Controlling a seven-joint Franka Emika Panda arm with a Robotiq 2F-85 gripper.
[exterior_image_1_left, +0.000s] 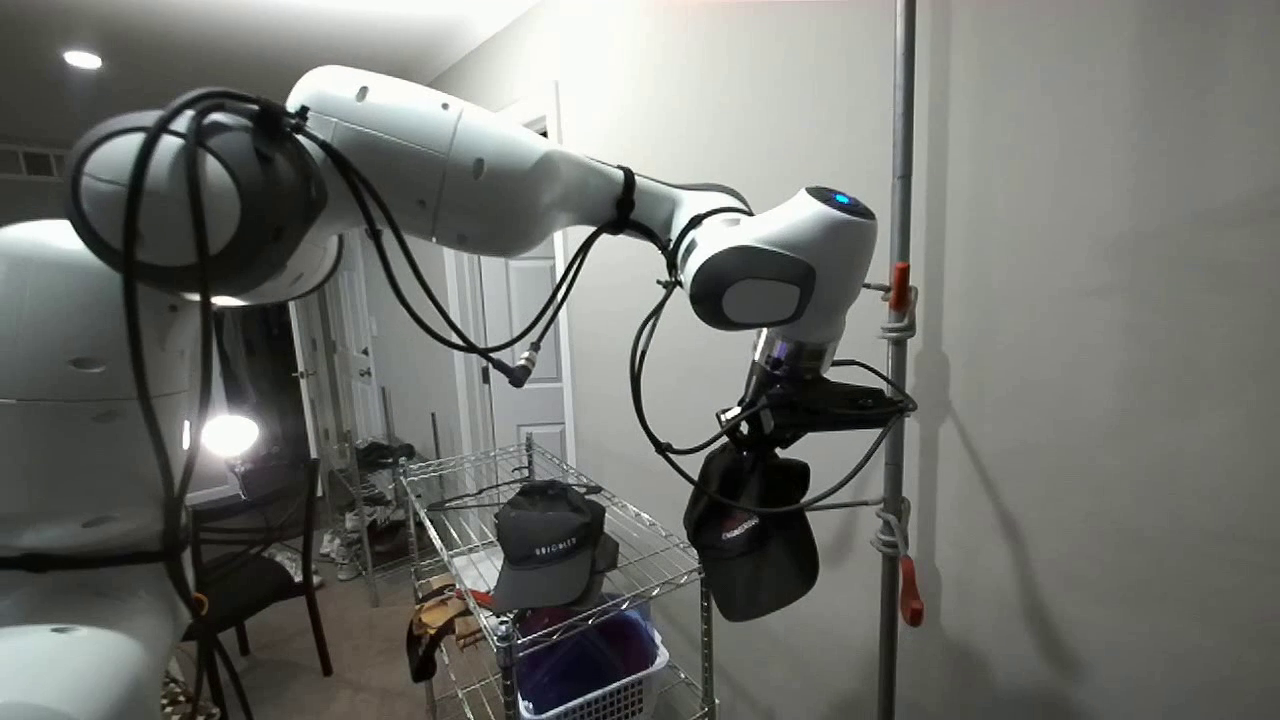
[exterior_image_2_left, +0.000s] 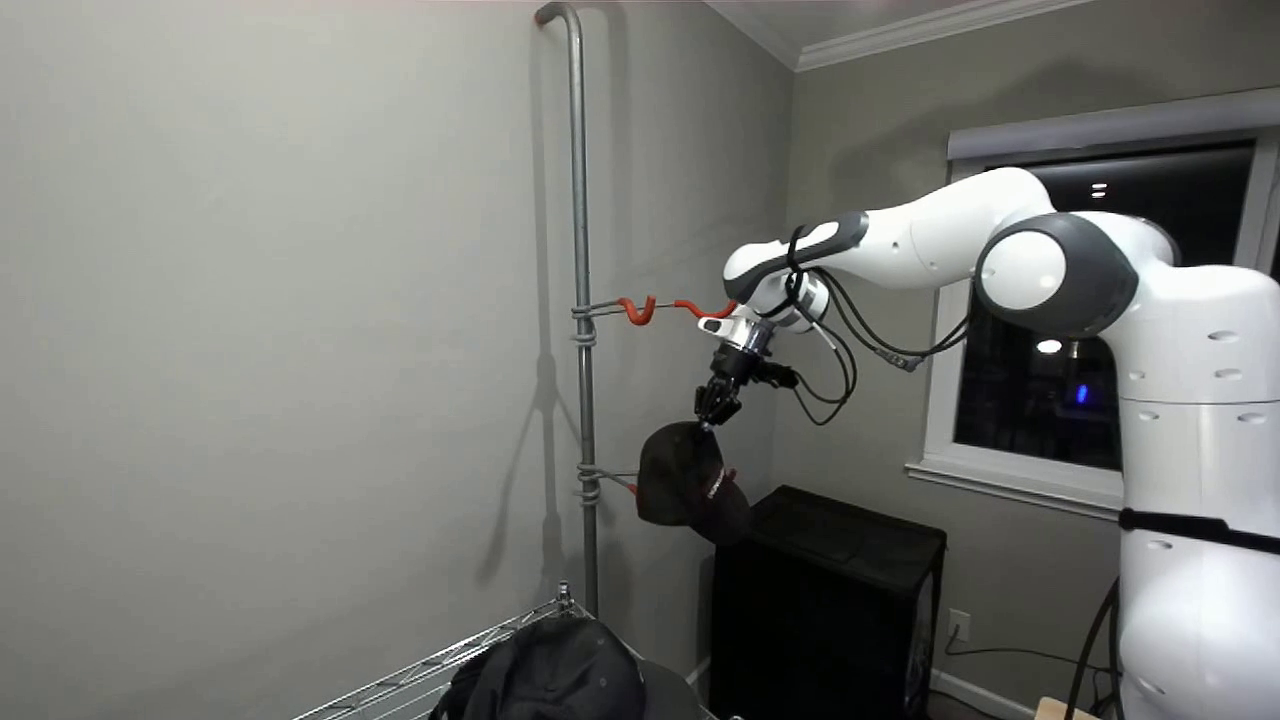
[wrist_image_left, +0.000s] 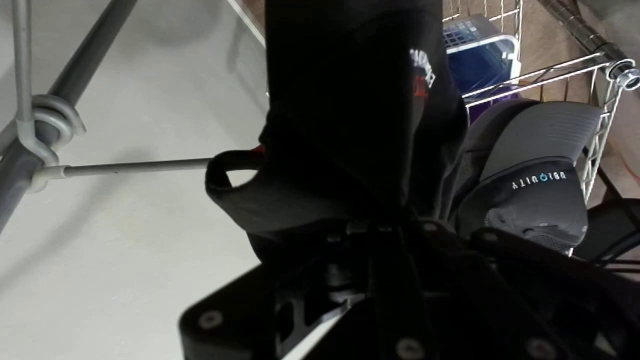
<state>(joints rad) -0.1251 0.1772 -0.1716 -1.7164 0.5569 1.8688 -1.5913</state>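
1. Gripper (exterior_image_1_left: 757, 448), ctr-right in an exterior view: pinching blk cap (exterior_image_1_left: 755, 545) at its upper end.
2. Cap hangs below, lower right of ctr, brim (exterior_image_1_left: 762, 588) down, left of pole (exterior_image_1_left: 897, 360).
3. Prob. light, soft, hard to damage; crown (exterior_image_1_left: 730, 475) likely folds, brim stiffer. Best hold: crown edge, well away from brim.

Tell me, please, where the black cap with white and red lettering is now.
In an exterior view, the black cap hangs right of centre from the hand, with the wire rack to its left and the grey pole to its right.
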